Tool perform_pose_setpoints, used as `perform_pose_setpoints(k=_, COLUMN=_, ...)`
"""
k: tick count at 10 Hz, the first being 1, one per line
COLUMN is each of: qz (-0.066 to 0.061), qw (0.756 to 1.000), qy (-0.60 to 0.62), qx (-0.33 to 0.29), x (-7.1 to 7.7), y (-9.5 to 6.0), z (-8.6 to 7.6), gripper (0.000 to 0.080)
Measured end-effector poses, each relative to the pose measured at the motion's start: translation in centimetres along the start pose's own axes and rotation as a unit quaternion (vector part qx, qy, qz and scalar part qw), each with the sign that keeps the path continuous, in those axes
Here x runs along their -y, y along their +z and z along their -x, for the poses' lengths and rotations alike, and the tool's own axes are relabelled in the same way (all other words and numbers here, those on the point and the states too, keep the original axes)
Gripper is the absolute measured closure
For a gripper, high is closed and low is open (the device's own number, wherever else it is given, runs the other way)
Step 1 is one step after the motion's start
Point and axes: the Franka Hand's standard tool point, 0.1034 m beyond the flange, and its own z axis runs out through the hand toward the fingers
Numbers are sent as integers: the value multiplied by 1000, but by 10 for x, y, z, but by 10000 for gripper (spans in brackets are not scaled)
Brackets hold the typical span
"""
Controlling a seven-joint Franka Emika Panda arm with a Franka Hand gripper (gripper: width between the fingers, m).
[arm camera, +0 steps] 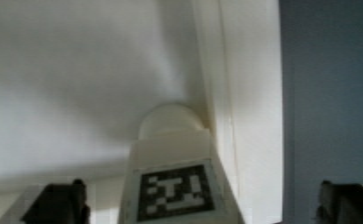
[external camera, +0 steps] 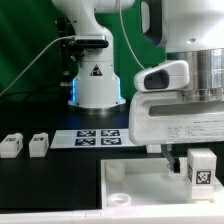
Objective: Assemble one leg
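The leg (external camera: 201,168) stands at the lower right of the exterior view, at the corner of the flat white top (external camera: 125,192), with its tag facing the camera. The gripper (arm camera: 199,207) straddles it. Its fingers (arm camera: 55,204) are spread wide and clear of the leg's sides, so nothing is held. The leg looks placed at its socket, but its foot is too blurred to tell whether it is seated or twisted home. The frame edge cuts off the top's near right corner. Two spare legs (external camera: 12,146) wait at mid left, beside the marker board (external camera: 98,136).

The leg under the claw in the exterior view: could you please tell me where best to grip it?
Grip the leg by its two side faces beside the front tag, coming from above: it appears upright on the white panel, inside the open claw.
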Motion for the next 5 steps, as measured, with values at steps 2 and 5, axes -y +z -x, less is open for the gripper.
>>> perform_pose_setpoints(k=2, qz=0, qw=1000, qy=15, qx=1, x=0, y=1, z=0, gripper=254)
perform_pose_setpoints(k=5, qz=-2, qw=987, qy=158, qx=4, x=-3, y=3, z=2, gripper=500)
